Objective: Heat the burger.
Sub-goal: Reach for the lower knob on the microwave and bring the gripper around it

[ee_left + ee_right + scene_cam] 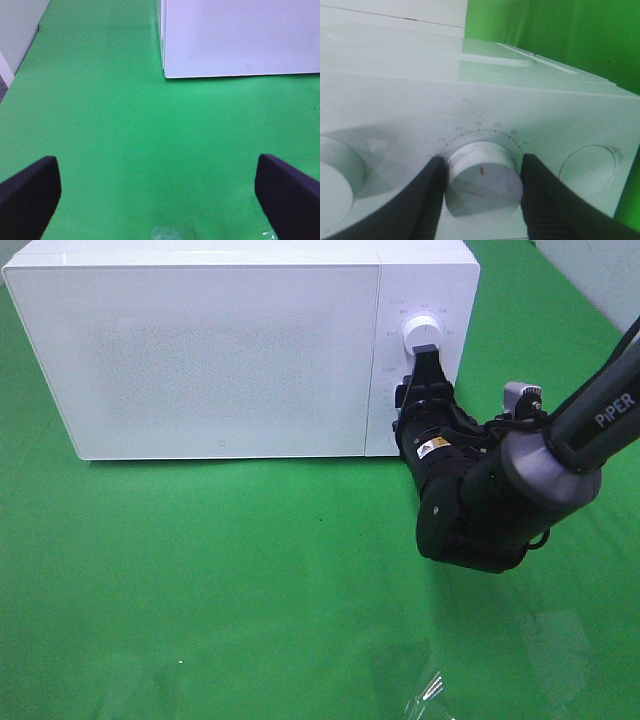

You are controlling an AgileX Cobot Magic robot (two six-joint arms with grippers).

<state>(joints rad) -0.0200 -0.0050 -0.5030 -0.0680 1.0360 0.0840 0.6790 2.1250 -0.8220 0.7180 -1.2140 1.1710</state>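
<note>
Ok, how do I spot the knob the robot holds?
Find the white microwave on the green table. On its control panel, one round white knob is pinched in the black right gripper. It has a red mark and numbers around it; the neighbouring knob is untouched.

Microwave [200,350] at rear of table [200,590] (dial [420,334] on its right)

Count of kit in view.
One microwave [220,350]; two dials: middle dial [482,180], edge dial [335,172]; one round recess [587,167]; two grippers: left gripper [160,200], right gripper [423,352]; one green mat [250,580].
</note>
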